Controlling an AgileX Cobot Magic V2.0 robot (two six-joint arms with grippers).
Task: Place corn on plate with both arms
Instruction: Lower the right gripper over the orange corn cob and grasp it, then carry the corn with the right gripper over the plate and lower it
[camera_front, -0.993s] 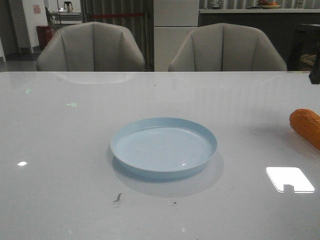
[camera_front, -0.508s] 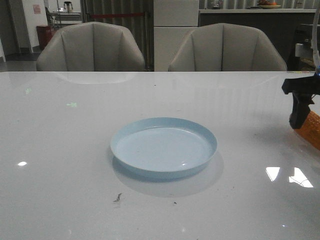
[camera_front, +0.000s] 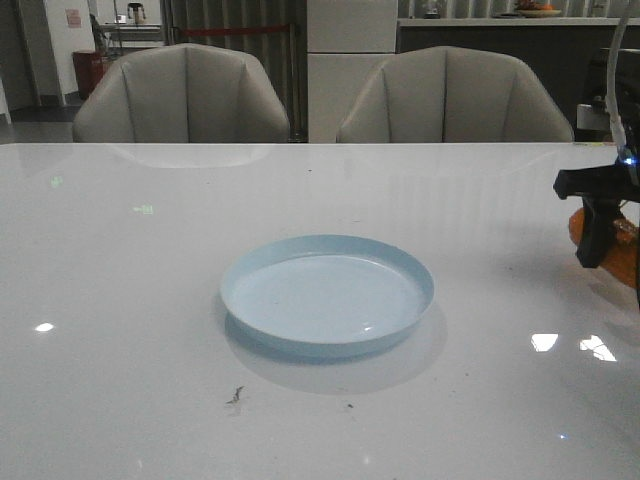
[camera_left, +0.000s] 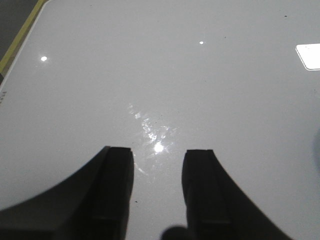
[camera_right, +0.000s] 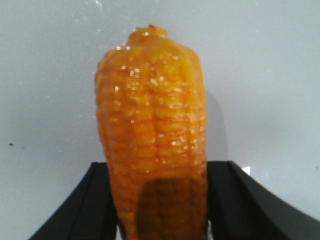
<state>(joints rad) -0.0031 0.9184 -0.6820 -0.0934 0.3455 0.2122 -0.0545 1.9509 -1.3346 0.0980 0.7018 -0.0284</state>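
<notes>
The orange corn (camera_front: 620, 252) lies at the table's far right edge in the front view. My right gripper (camera_front: 598, 238) has come down over it. In the right wrist view the black fingers (camera_right: 97, 200) press against both sides of the cob (camera_right: 152, 125), whose tapered end points away from the wrist. The pale blue plate (camera_front: 262, 335) sits empty at the table's middle, well to the left of the corn. My left gripper (camera_left: 157, 155) is open over bare white table. It shows only in its own wrist view.
Two grey chairs (camera_front: 185, 95) (camera_front: 455, 95) stand behind the table's far edge. Small dark scuffs (camera_front: 235, 397) mark the table in front of the plate. A yellow-edged table border (camera_left: 20, 37) shows in the left wrist view.
My right arm came into view from the right and dropped onto the corn. Its fingers now flank the cob, which has shifted slightly left. The plate has not moved.
</notes>
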